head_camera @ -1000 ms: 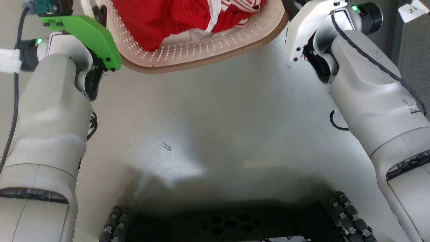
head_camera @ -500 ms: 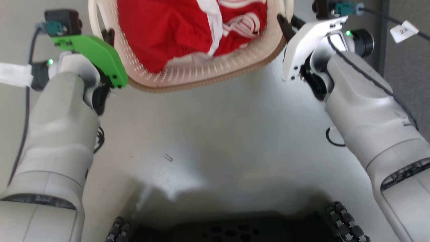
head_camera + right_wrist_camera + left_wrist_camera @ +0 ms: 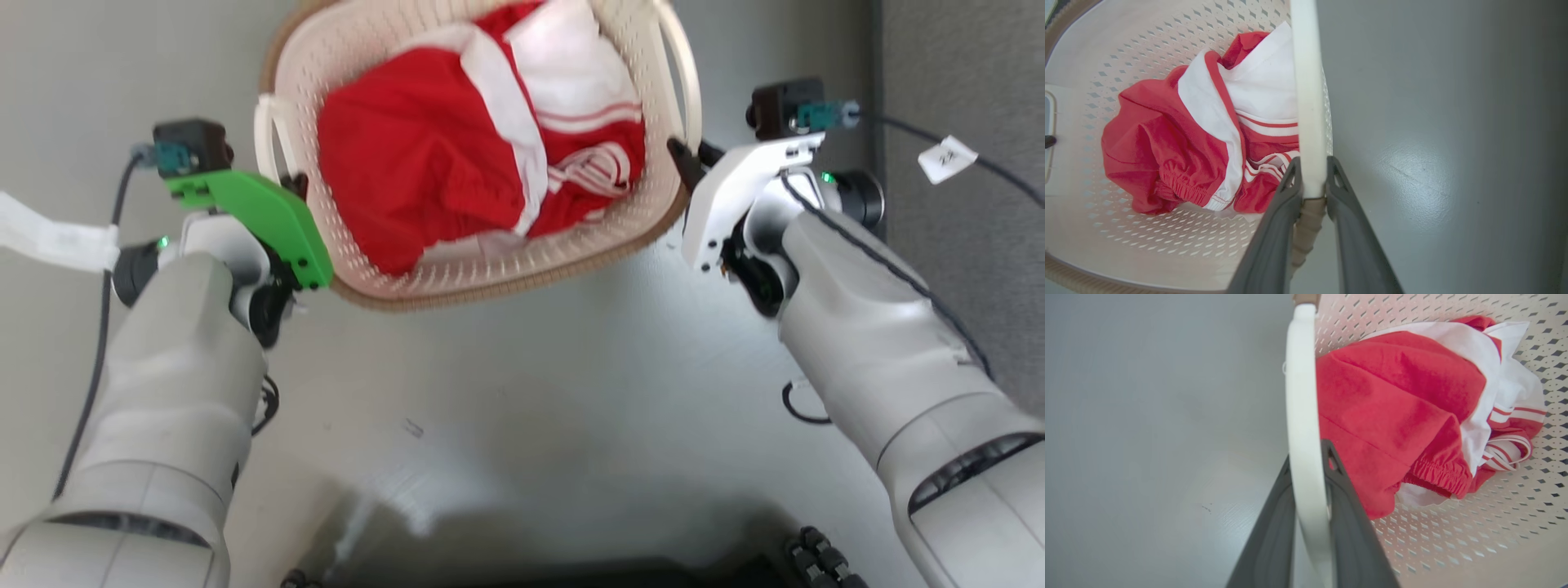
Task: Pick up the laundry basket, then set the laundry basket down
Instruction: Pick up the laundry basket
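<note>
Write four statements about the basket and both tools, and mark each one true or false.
1. The left tool is shut on a white handle of the basket. True.
2. The right tool hangs open, apart from the basket. False: it is shut on the other handle.
3. Red-and-white clothes lie in the basket. True.
4. The basket's rim is blue. False: the rim is brown.
</note>
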Motion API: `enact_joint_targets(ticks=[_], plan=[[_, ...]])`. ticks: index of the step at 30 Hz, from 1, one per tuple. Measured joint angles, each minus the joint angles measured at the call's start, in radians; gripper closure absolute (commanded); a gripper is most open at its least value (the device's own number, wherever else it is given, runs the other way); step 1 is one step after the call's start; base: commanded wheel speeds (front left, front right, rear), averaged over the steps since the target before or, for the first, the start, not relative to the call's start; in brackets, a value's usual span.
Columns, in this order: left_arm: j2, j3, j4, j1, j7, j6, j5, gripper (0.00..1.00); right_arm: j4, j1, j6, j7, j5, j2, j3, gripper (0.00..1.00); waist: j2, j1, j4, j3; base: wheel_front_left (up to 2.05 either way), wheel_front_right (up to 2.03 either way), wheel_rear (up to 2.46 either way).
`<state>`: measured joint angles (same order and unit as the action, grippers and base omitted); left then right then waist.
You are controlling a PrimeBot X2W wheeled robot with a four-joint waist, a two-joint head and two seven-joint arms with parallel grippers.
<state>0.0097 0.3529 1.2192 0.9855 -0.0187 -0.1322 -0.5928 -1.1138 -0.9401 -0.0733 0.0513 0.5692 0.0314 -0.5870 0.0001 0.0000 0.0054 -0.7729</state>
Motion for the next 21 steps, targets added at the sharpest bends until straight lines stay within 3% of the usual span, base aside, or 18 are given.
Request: enact_joint_targets(ticks=[21], plan=[[-0.025, -0.008, 0.043, -0.183, -0.066, 0.0, -0.075, 1.0, -0.045, 0.181, -0.023, -0.047, 0.111, -0.013, -0.031, 1.0, 0.0, -0.0001, -0.007, 0.235, 0.0, 0.0, 0.0]])
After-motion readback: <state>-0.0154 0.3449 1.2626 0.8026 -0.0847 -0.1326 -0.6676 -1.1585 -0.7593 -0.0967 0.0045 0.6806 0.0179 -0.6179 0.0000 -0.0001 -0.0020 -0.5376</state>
